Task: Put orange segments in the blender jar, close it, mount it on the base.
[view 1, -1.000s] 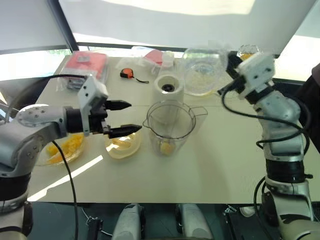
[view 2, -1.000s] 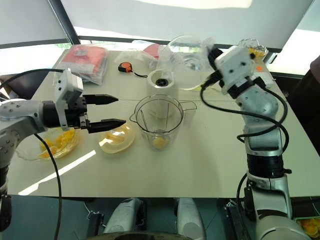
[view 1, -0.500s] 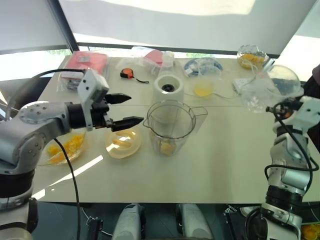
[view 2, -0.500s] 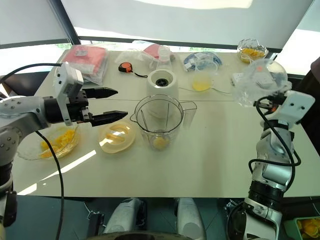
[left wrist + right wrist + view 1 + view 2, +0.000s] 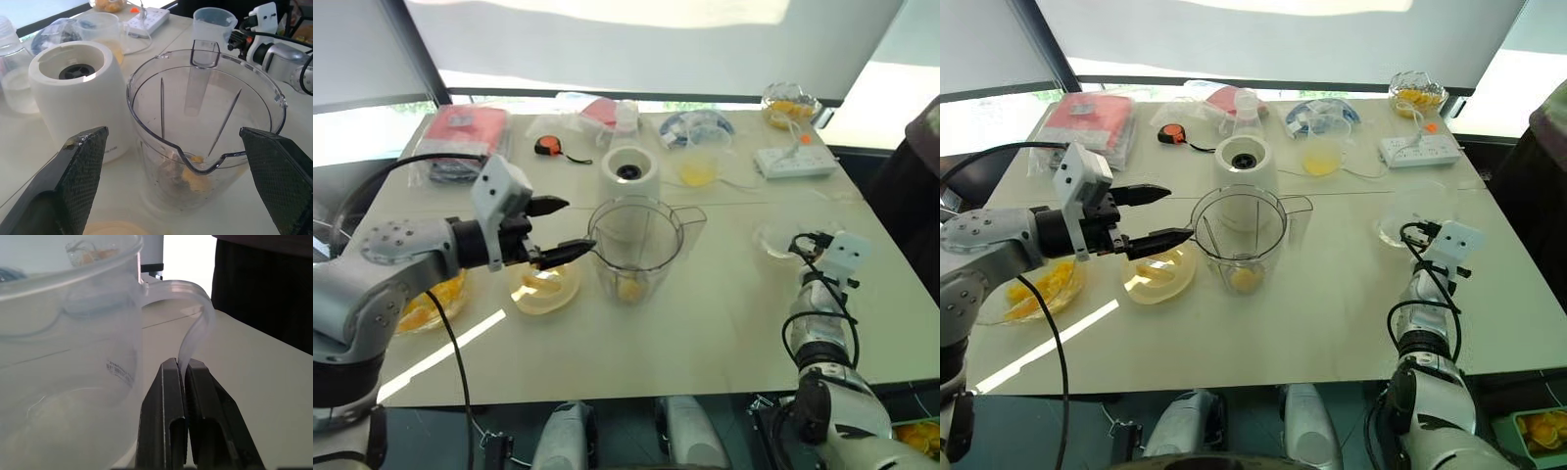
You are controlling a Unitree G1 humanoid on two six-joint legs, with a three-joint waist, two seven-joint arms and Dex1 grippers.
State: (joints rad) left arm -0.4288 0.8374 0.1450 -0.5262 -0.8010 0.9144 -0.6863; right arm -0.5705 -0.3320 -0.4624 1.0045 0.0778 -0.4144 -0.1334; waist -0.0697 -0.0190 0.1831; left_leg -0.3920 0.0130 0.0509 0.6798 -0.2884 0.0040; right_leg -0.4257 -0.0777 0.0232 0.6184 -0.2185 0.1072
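Observation:
The blender jar (image 5: 636,245) stands upright and lidless mid-table, with an orange segment (image 5: 1244,279) at its bottom. Just behind it is the white base (image 5: 628,174), its dark socket bare. My left gripper (image 5: 570,227) hovers open beside the jar's left rim, holding nothing; in the left wrist view the jar (image 5: 205,127) sits between its fingers (image 5: 73,181). More orange segments (image 5: 1033,284) lie in a glass bowl at the near left. My right gripper (image 5: 183,377) is shut on the handle of a clear cup (image 5: 1408,211), low at the table's right.
A yellowish shallow dish (image 5: 546,284) lies left of the jar. At the back are a cup of pale yellow liquid (image 5: 697,168), a power strip (image 5: 793,157), a bowl of fruit (image 5: 788,103), a tape measure (image 5: 548,147) and a red packet (image 5: 465,132). A person in dark clothing (image 5: 915,176) stands at the right edge.
My right arm swung down and to the right with the clear cup, from high behind the jar to low at the table's right. The left gripper stayed open beside the jar.

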